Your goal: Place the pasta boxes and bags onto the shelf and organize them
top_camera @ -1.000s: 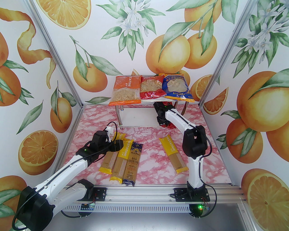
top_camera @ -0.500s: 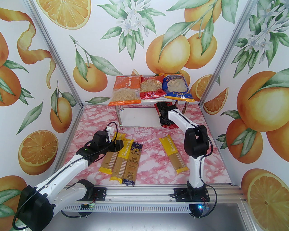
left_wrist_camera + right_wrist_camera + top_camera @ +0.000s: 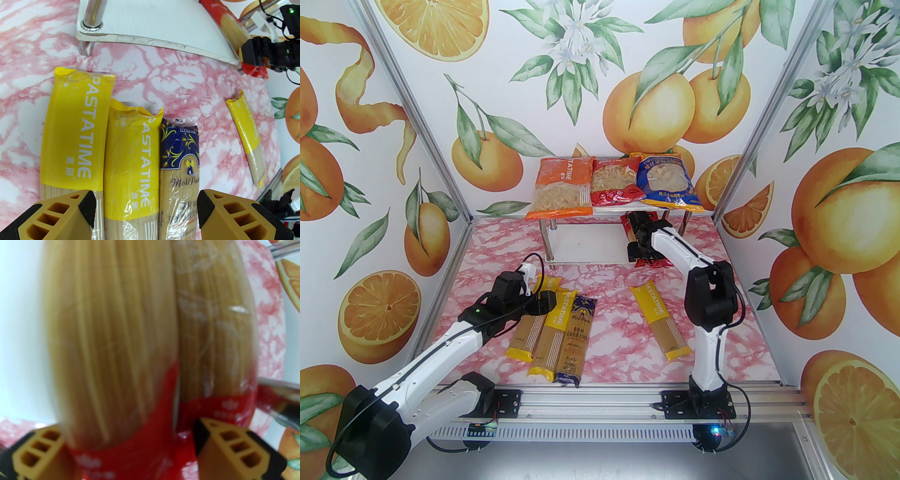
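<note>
**Right claw at the lower board: leaving the red packs square**

We find the right claw (image 3: 127, 425) with its fingers spread wide and clamped on nothing. It sits low over the near ends of two long clear spaghetti packs with red ends. The left red pack (image 3: 112, 333) lies between the fingers. The right red pack (image 3: 211, 333) lies against it, just ahead of the right finger. Both rest lengthwise under the claw, on the lower white board of the small chrome-legged two-tier shelf (image 3: 152, 23). Their near ends look to jut past the board's front edge.

We judge the set-down done and the retreat due. Best to lift first, then draw back along the packs' length. A sideways swing would likely snag the slick film and skew the pair. A light forward nudge may seat them deeper.

The left claw (image 3: 146, 204) hovers empty, fingers apart. Beneath it, two yellow-sleeved spaghetti packs (image 3: 131, 159) and a dark blue spaghetti pack (image 3: 180, 150) lie side by side on the pink marbled table (image 3: 164, 77).
</note>
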### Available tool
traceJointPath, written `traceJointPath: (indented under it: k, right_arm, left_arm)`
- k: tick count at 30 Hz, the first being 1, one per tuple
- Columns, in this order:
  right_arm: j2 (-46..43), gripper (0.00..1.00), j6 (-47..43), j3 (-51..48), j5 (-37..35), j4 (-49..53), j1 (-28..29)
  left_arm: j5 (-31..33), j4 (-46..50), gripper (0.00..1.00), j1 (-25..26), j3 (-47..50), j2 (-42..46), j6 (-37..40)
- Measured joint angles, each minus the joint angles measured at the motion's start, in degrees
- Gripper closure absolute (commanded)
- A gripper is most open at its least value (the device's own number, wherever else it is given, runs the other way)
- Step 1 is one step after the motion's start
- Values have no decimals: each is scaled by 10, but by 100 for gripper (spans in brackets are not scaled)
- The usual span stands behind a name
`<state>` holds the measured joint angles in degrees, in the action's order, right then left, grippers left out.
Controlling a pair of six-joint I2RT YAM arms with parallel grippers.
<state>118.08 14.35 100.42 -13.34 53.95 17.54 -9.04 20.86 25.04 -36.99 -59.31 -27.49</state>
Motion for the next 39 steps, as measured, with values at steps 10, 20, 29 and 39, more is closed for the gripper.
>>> traceJointPath:
  k: [10,20,29,39]
  right_arm:
    - [-50,7,12,-48,34,-24,0]
    - [-132,26,20,-106,47,-98,6]
    - [-138,77,37,-121,59,-137,12]
    - [-102,79,48,-121,59,-144,12]
  left_arm:
    - [0,0,25,-1,0,-5,5]
    - [0,0,26,-3,0,-4,9]
    - [0,0,26,-3,0,-4,9]
    - [0,8,26,-7,0,-2,11]
